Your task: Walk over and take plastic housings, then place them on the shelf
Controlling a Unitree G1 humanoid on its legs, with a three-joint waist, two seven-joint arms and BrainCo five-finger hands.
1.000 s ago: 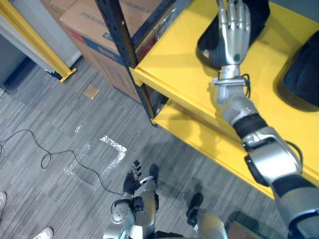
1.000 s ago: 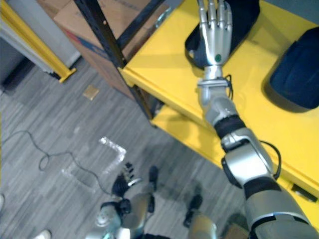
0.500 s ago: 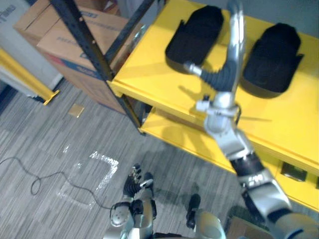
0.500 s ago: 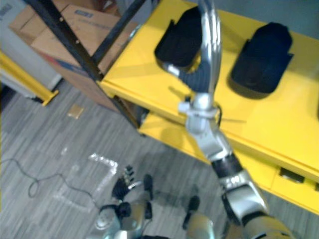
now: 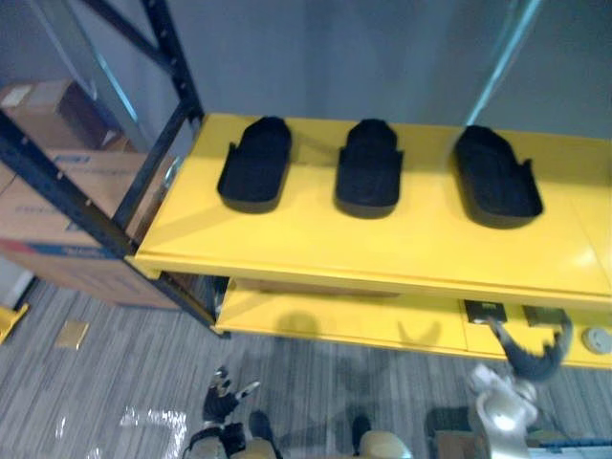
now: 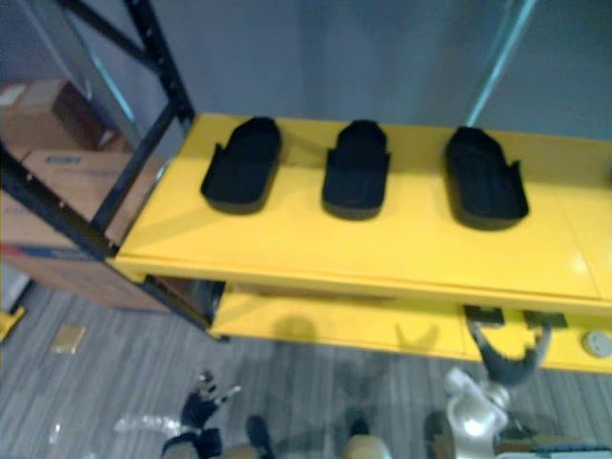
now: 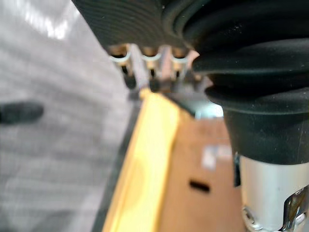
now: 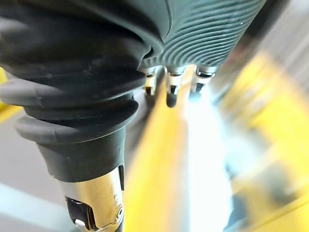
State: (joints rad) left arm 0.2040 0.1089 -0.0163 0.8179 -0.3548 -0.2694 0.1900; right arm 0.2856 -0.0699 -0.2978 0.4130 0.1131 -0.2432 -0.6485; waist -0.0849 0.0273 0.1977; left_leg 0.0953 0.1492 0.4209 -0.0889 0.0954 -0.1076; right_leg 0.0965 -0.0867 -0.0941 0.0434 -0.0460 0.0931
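3 black plastic housings lie in a row on the top board of the yellow shelf (image 5: 382,244), set apart from one another. The left housing (image 5: 254,163) is near the shelf's left end, the middle housing (image 5: 368,164) is about at its centre, and the right housing (image 5: 495,175) is toward its right end. Neither hand touches any of them.

The right hand (image 5: 522,363) hangs below the shelf's front edge, under the right housing. Its thumb and fingers are spread in a wide U with nothing in them, and in its own wrist view the fingers (image 8: 170,93) point straight out, empty. The left hand (image 5: 222,400) hangs low over the floor (image 5: 115,382) in front of the shelf's left part, well below the left housing. Its fingers are splayed and empty (its wrist view shows the fingers (image 7: 129,77) as short straight stubs, holding nothing).

The shelf's lower board (image 5: 325,320) carries 2 small dark flat things (image 5: 481,311) side by side near its right end, with a round grey thing (image 5: 598,339) just beyond them. What these are I cannot tell.

A black post (image 5: 172,57) rises at the shelf's back left corner. Cardboard boxes (image 5: 48,220) stand to the left of the shelf, and a small tan square (image 5: 72,333) lies on the floor in front of them. The shelf's front edge runs between the right hand and the housings.
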